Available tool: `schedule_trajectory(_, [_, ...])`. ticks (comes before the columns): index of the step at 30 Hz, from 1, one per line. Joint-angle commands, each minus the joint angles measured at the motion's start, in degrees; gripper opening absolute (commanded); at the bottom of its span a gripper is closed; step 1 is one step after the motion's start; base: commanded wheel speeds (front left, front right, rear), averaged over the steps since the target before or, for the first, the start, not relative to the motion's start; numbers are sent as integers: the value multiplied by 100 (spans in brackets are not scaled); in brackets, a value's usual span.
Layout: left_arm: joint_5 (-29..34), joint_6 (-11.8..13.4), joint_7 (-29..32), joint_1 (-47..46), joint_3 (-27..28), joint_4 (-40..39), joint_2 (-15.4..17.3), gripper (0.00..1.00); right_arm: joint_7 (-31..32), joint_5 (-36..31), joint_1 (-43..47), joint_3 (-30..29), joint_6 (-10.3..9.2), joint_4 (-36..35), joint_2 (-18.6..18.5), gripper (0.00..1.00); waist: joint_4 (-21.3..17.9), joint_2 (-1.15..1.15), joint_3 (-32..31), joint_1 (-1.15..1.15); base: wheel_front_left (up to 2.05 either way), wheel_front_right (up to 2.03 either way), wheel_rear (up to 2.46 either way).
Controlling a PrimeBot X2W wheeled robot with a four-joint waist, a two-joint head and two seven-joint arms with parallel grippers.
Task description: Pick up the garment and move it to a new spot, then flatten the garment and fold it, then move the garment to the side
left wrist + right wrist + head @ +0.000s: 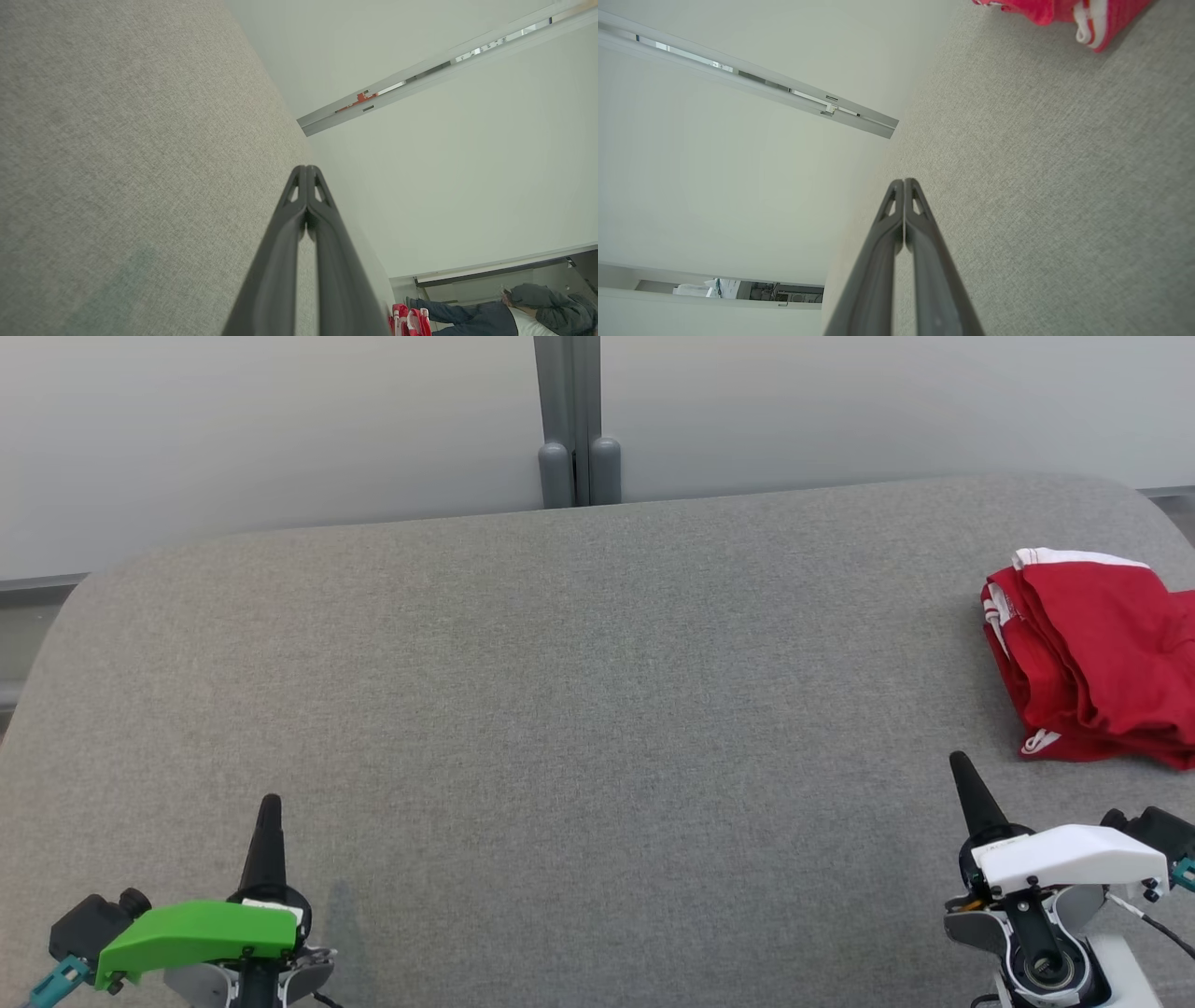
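Note:
The garment (1097, 658) is red with white trim and lies folded in a loose pile at the right edge of the grey table (560, 691). A corner of the garment (1064, 11) shows at the top of the right wrist view, and a sliver of the garment (411, 319) at the bottom of the left wrist view. My right gripper (962, 765) is shut and empty, below and a little left of the garment, apart from it. At the lower left my left gripper (270, 803) rests shut and empty, far from the garment. Shut fingertips show in both wrist views (307, 169) (904, 182).
A pale wall with a grey post (574, 420) runs behind the table's far edge. A seated person (514, 312) in dark clothes is visible at the bottom right of the left wrist view, beyond the table.

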Motion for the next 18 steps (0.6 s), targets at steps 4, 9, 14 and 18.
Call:
schedule_trajectory(4, [-291, -39, 92, -149, 56, -88, 42, 0, 68, 300, 20, -49, 4, -116, 8, 0, -2, 0, -3, 0, 0, 0, 0])
schedule_trajectory(9, [-547, -43, 163, -158, 89, -117, 44, 0, 120, 563, 36, -79, 3, -159, 14, 0, -4, 0, -6, 0, 0, 0, 0])
schedule_trajectory(14, [-786, -43, 235, -164, 122, -142, 46, 0, 174, 809, 48, -108, 3, -199, 25, 0, -6, 0, -10, 0, 0, 0, 0])
schedule_trajectory(18, [-980, -48, 289, -158, 146, -160, 47, 0, 213, 993, 57, -129, 3, -229, 30, 0, -7, 0, -12, 0, 0, 0, 0])
